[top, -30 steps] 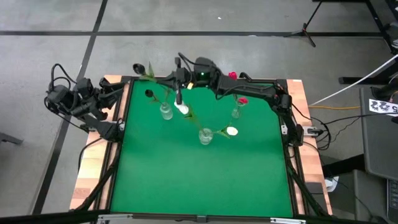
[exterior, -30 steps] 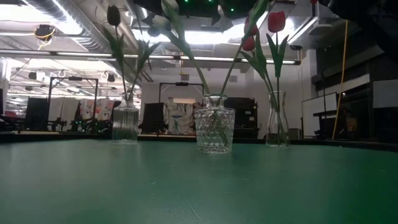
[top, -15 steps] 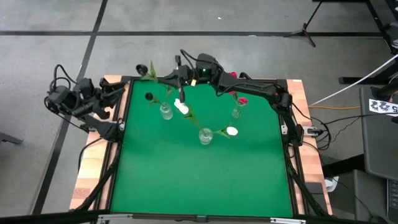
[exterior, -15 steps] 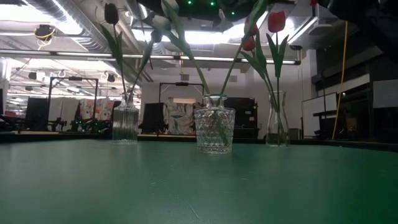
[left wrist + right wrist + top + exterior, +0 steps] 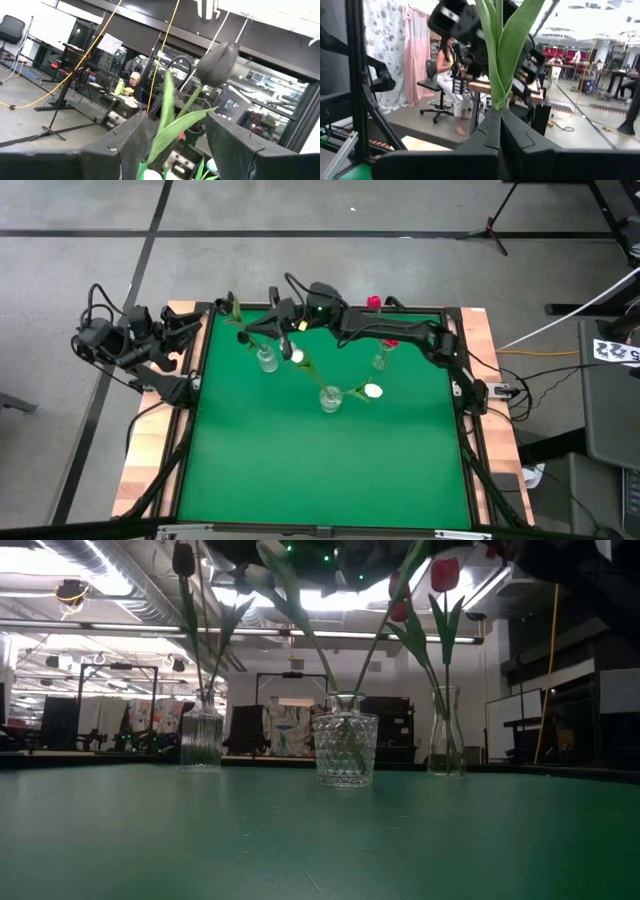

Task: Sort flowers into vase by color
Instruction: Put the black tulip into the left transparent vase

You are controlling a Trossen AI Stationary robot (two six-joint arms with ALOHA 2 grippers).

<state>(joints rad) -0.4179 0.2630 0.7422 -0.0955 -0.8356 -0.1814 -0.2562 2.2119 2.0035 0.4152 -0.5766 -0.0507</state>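
Three glass vases stand at the far half of the green table point(image 5: 320, 470). The left vase point(image 5: 266, 361) holds a near-black tulip point(image 5: 183, 560). The middle vase point(image 5: 330, 399) holds white tulips point(image 5: 372, 391). The right vase point(image 5: 380, 361) holds red tulips point(image 5: 390, 342). My right gripper point(image 5: 274, 318) is above the left vase, shut on a flower's green stem and leaves point(image 5: 496, 60). My left gripper point(image 5: 190, 332) is open and empty at the table's far left edge. Beyond its fingers a dark tulip point(image 5: 217, 62) shows. My right gripper pinches the flower's green stem and leaves point(image 5: 495, 102) between its two shut fingers. The fingers come from the table's right and lie across the stem. The leaves stand out past the fingertips. The flower is lifted above the left vase; its lower end does not show.
The wooden table frame point(image 5: 150, 460) runs around the green mat. The near half of the mat has free room. A seated person point(image 5: 451, 75) and a clothes rack show in the room beyond the table.
My right gripper has moved a little toward the table's near edge, still shut on the flower. The flower has gone with it and now stands closer over the left vase.
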